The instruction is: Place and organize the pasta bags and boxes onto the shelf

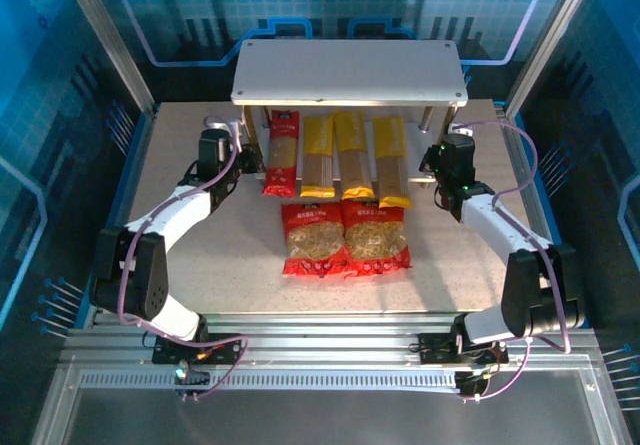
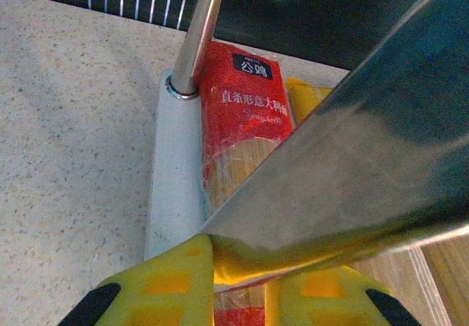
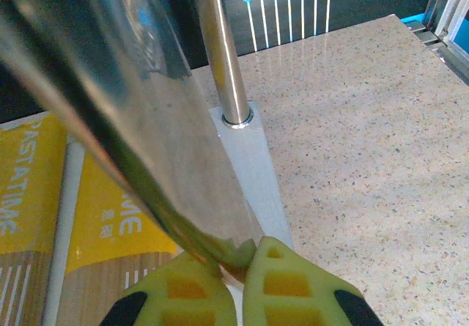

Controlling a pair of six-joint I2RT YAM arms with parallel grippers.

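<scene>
The two-tier shelf [image 1: 350,70] stands at the back. On its lower board [image 2: 172,179] lie the red spaghetti pack [image 1: 282,153] and three yellow packs [image 1: 319,155] [image 1: 352,155] [image 1: 392,160], side by side. Two red bags [image 1: 314,237] [image 1: 376,235] lie flat on the table just in front. My left gripper [image 1: 243,150] [image 2: 238,249] is closed round the shelf's slanted front left leg [image 2: 366,157], above the red pack [image 2: 245,121]. My right gripper [image 1: 432,165] [image 3: 242,256] is closed round the front right leg [image 3: 146,106], beside a yellow pack [image 3: 110,223].
Upright rear legs [image 2: 194,33] [image 3: 223,55] rise from the lower board's corners. Speckled tabletop [image 1: 180,185] stretches to both sides of the shelf. A metal frame and rails [image 1: 320,340] run along the near edge, with blue walls around the cell.
</scene>
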